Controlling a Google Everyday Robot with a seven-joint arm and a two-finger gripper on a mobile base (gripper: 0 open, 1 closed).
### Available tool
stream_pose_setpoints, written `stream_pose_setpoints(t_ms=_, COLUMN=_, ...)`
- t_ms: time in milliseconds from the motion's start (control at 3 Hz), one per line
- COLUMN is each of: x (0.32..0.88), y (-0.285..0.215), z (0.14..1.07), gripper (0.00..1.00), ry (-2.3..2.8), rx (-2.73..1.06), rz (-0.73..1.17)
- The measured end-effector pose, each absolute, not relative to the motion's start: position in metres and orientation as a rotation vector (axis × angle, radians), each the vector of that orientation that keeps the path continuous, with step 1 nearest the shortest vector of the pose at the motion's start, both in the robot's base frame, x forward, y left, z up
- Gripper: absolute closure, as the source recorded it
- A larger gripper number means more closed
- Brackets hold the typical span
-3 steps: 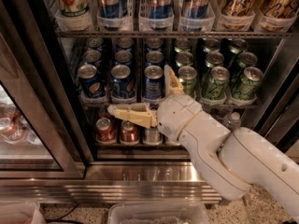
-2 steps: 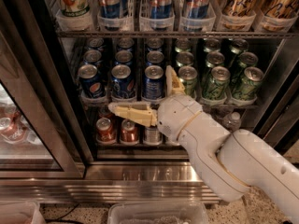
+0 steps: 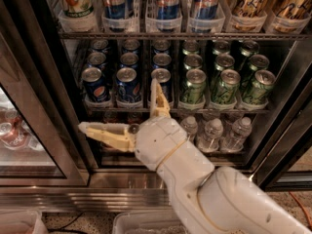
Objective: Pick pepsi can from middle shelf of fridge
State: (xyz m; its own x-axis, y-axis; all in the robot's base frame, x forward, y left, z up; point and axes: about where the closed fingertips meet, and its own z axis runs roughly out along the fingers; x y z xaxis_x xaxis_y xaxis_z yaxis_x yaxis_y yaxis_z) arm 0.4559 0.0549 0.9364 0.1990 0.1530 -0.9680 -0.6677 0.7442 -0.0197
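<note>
Currently gripper (image 3: 119,105) sits at the front edge of the middle shelf (image 3: 219,110), fingers spread wide, holding nothing. Front pepsi can (image 3: 128,85) stands upright on the shelf, roughly between the fingertips, deeper in. Likely needs a reach-in.

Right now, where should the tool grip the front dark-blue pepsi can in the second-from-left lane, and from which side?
Likely its curved side at mid-height, straight in from the open front: the short dark-blue aluminium pepsi can stands upright at its lane's front on the wire middle shelf. The open tool sits before it.
</note>
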Motion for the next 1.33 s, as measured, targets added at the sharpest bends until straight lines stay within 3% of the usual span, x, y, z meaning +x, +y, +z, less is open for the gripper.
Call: stream_pose_setpoints(t_ms=1333, x=0.476, y=0.042, z=0.899, gripper=0.0, ry=1.404, rx=-0.449, rz=0.49)
